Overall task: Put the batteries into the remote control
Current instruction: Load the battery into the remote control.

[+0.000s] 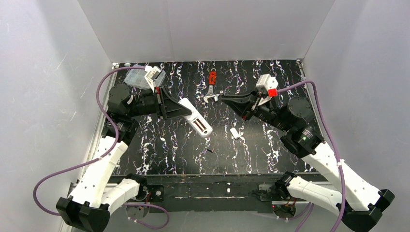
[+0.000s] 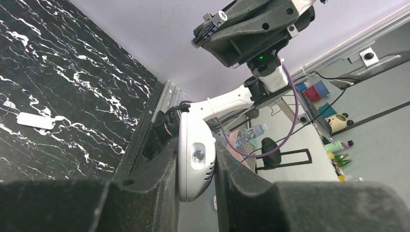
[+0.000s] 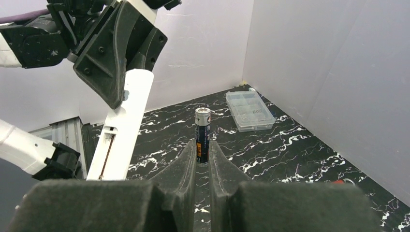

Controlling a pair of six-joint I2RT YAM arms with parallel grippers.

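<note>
Aloft, held remote control (image 1: 196,117) in left gripper (image 1: 175,107), one battery (image 3: 202,133) in right gripper (image 3: 202,150).

Clamped the left gripper's fingers (image 2: 154,193) tight on one rounded end of the white remote, clear of the black marbled table (image 1: 270,145), with the long recess on its back turned up toward the top camera. Pinched the dark battery between the right gripper's narrowly parted fingertips, most of it standing out beyond them, near the remote but not touching it. Saw the second battery (image 1: 209,150) lying on the table toward the near edge, below the remote in the top view, apart from both grippers. Noted a small white flat piece (image 1: 235,133) on the table just to its right, a red-handled wrench (image 1: 212,84) farther back between the two grippers, and a clear compartment box (image 1: 140,77) in the far left corner.
</note>
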